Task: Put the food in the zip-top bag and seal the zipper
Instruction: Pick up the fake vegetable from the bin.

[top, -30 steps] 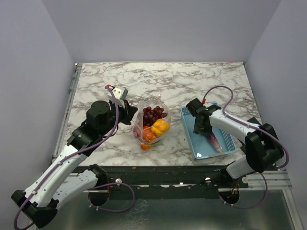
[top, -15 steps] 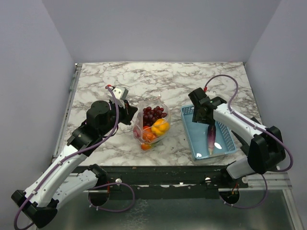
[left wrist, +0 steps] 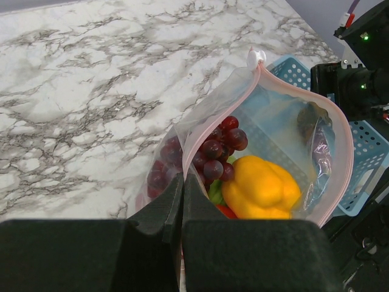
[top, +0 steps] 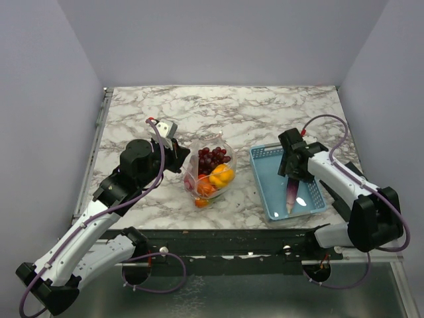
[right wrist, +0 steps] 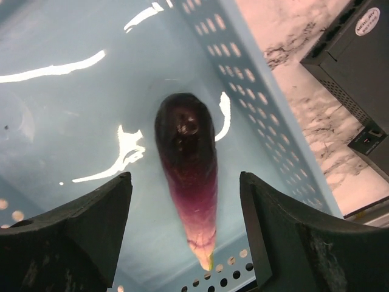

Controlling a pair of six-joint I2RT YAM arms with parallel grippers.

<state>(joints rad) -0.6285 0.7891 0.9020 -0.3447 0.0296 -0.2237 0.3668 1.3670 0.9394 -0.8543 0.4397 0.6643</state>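
Right gripper [right wrist: 183,179] straddles eggplant [right wrist: 189,152].

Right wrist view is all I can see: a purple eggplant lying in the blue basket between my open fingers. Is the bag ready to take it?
Observer: Yes, the left gripper is shut on the near edge of the zip-top bag, and its pink zipper gapes wide open.
Operator: What's inside it?
Observer: Dark red grapes and a yellow pepper show on top.
Operator: Which way from the basket?
Observer: In the top view the bag sits left of the basket, apart from it, on the marble table.
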